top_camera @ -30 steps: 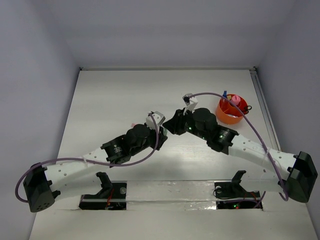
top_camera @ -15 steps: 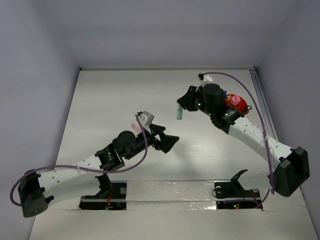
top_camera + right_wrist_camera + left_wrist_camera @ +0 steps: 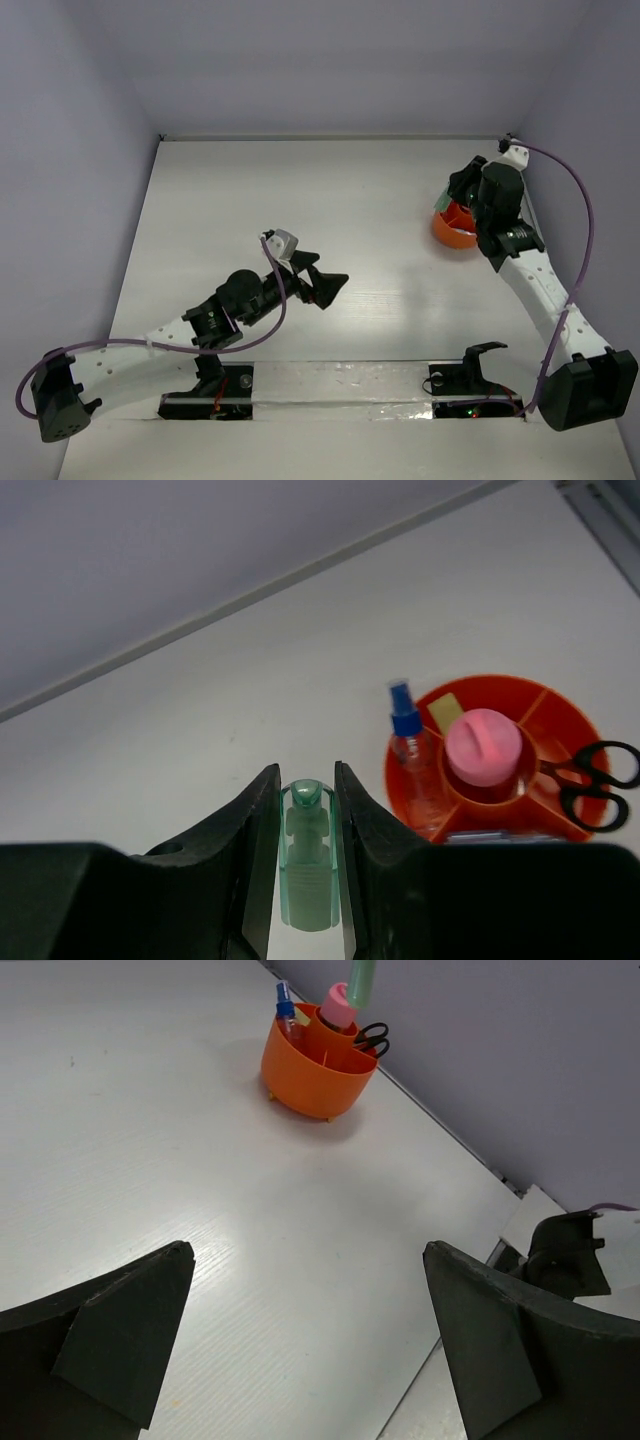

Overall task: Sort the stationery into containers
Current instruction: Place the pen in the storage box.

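My right gripper [image 3: 305,775] is shut on a stubby green marker [image 3: 307,865], held upright between the fingers. It hangs just left of the round orange bowl [image 3: 500,685], above the table. The bowl holds a pink marker [image 3: 483,745], a blue-capped bottle [image 3: 408,740], black-handled scissors [image 3: 590,780] and a yellow eraser [image 3: 445,712]. From above, the right gripper [image 3: 447,200] sits at the bowl's [image 3: 452,232] far left rim. My left gripper [image 3: 325,283] is open over bare table in the middle, nothing between its fingers. The left wrist view shows the bowl [image 3: 315,1065] and the green marker [image 3: 362,978] far ahead.
The right wall [image 3: 520,1050] and a metal rail [image 3: 525,200] run close behind the bowl. Both arm bases and their mounts [image 3: 340,385] line the near edge. White tabletop [image 3: 250,190] spreads to the left of the bowl.
The left gripper opened and rose a little over the same spot. The right arm took the green marker and swung it right, from the table's middle to the bowl.
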`<state>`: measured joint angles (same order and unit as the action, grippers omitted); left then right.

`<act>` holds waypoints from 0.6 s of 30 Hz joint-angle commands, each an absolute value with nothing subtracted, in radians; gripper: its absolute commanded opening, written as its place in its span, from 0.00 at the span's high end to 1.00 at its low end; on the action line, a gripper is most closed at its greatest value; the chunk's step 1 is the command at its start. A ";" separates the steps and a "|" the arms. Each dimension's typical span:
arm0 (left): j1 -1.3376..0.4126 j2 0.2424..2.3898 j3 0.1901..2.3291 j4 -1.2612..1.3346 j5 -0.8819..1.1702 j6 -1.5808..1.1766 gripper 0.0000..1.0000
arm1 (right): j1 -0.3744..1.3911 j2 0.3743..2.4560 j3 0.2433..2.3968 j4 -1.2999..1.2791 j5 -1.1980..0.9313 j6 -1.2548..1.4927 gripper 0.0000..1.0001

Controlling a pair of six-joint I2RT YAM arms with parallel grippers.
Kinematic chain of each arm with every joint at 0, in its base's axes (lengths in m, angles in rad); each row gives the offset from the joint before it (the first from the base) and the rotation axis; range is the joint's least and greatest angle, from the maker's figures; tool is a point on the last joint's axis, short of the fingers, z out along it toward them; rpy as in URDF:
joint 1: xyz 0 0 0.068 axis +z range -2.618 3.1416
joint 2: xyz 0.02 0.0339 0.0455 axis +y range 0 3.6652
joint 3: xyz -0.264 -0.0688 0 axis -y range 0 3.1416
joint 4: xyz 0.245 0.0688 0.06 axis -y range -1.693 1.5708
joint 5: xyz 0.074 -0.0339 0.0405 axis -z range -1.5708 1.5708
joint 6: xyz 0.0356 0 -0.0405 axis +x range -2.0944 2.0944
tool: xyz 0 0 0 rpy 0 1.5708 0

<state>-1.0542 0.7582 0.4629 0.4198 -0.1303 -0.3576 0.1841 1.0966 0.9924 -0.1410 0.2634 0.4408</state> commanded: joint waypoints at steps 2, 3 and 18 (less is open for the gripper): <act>-1.057 0.746 0.428 0.480 -0.184 -0.299 0.01 | 0.179 1.066 0.904 -0.058 0.503 0.394 1.00; -1.057 0.741 0.419 0.485 -0.192 -0.296 0.01 | 0.179 1.063 0.887 -0.034 0.527 0.391 1.00; -1.057 0.696 0.360 0.495 -0.247 -0.318 0.01 | 0.179 1.058 0.638 0.316 0.834 0.342 1.00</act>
